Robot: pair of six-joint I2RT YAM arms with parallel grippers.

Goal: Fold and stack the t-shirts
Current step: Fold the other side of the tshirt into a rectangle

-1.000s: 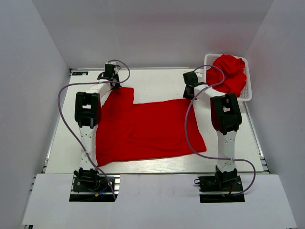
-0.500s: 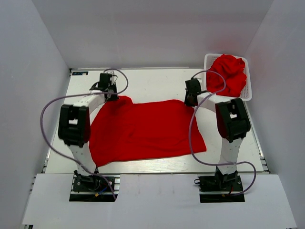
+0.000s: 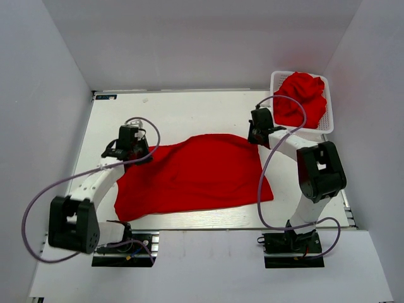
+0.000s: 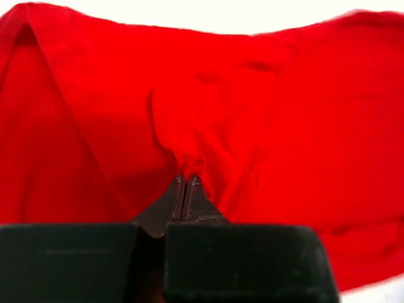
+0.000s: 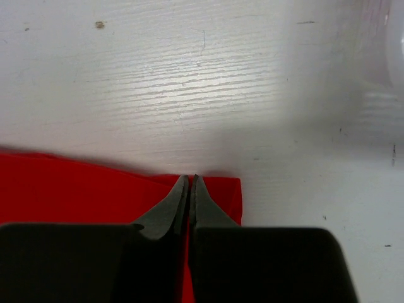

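Left fingers (image 4: 173, 202) pinch t-shirt (image 3: 196, 173) | right fingers (image 5: 173, 205) pinch its corner | basket (image 3: 322, 128) of shirts (image 3: 303, 95) just beside right arm

arms (image 3: 95, 184): 2; white links; black joints | cables (image 3: 261, 183): lilac | pincer (image 4: 184, 182) fingers (image 5: 172, 205): dark; tapered

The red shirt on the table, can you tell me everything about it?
The red shirt is plain, soft cloth, spread wide and wrinkly on the white table. No print shows. The left hand pinches a bunched bit of its far left edge; the right hand pinches its far right corner.
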